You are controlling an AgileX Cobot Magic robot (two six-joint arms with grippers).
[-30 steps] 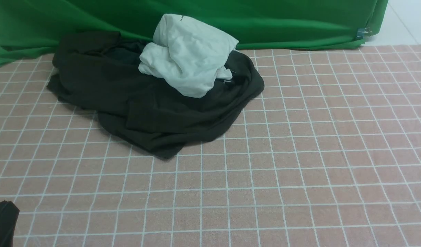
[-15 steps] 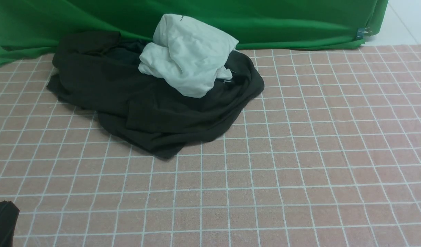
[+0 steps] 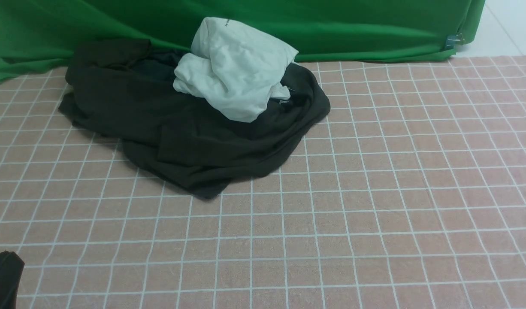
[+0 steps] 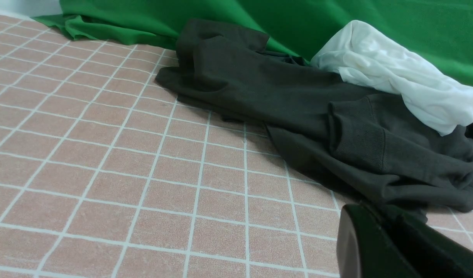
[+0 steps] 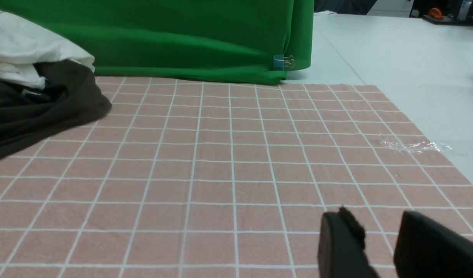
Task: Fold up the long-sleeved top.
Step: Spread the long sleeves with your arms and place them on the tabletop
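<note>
The long-sleeved top (image 3: 194, 133) lies crumpled in a brownish-black heap at the back left of the checked cloth. One ribbed cuff (image 4: 358, 135) lies folded over the heap, on its near side. A white tee (image 3: 235, 68) sits bunched on top of it. My left gripper (image 4: 365, 210) is shut and empty, held well above the cloth, to the front left of the heap; its tip shows at the front view's lower left corner (image 3: 3, 279). My right gripper (image 5: 375, 224) is open with nothing between its fingers, over bare cloth well to the right of the heap (image 5: 36, 112).
A darker garment (image 3: 153, 66) peeks out from under the tee at the back of the heap. A green backdrop (image 3: 331, 25) hangs along the far edge, held by a clip (image 3: 451, 41). The pink checked cloth (image 3: 374, 193) ends at the right on a white table (image 5: 414, 69).
</note>
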